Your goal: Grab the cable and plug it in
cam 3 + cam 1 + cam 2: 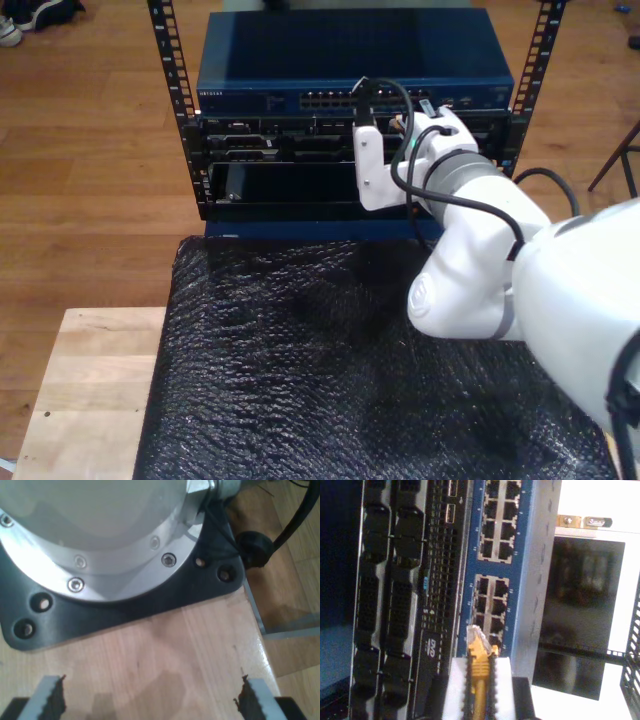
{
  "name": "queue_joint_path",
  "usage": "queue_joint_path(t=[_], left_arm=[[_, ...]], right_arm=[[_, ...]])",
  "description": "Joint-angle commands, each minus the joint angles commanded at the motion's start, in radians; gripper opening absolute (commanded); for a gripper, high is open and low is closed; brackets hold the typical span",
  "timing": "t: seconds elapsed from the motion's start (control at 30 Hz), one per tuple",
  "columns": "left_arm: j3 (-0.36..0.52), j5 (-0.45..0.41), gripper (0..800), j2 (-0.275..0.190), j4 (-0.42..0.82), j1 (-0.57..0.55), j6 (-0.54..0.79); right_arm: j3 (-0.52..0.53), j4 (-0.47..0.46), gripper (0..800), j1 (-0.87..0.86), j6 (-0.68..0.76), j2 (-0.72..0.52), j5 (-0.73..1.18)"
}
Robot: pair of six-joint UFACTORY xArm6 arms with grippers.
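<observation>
Clamped between the ridged white pads of my second gripper (480,690) is the cable (480,672), yellow-orange, its long axis running straight out from between the jaws toward the blue switch (520,565). Its clear plug (474,632) leads, pointing into the port rows and sitting just at the face of the switch; whether it has entered a port I cannot tell. Ports lie packed ahead and to the right of the tip, so sideways room is slim (the blue frame edge is just beside it too). Next to the switch stands a black server front (410,605) of mesh grilles and drive bays, carrying a small white logo too blurred to read.

My first gripper (150,700) hangs with its toothed jaws spread wide and nothing between them, over a pale wooden board (165,655). Just beyond is a black base plate (125,610) with bolt holes, bearing a round silver arm base (95,540). The board's edge drops off to the wood floor near one finger.

In the exterior view, the white arm (480,250) reaches from the exterior view's right over a black mat (300,370) to the rack (350,120), where the switch sits topmost. White lettering on its front is too small to read.
</observation>
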Motion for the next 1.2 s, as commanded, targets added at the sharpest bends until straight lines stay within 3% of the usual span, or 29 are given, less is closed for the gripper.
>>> queue_joint_path(t=[0.83,1.0,1.2], left_arm=[[0.002,0.000,800,0.000,0.000,0.000,0.000],[0.002,0.000,800,0.000,0.000,0.000,0.000],[0.002,0.000,800,0.000,0.000,0.000,0.000]], right_arm=[[-0.012,-0.003,0,-0.021,0.146,0.097,-0.250],[-0.060,-0.002,0,-0.018,0.147,0.169,-0.370],[-0.112,0.002,0,-0.018,0.143,0.224,-0.379]])
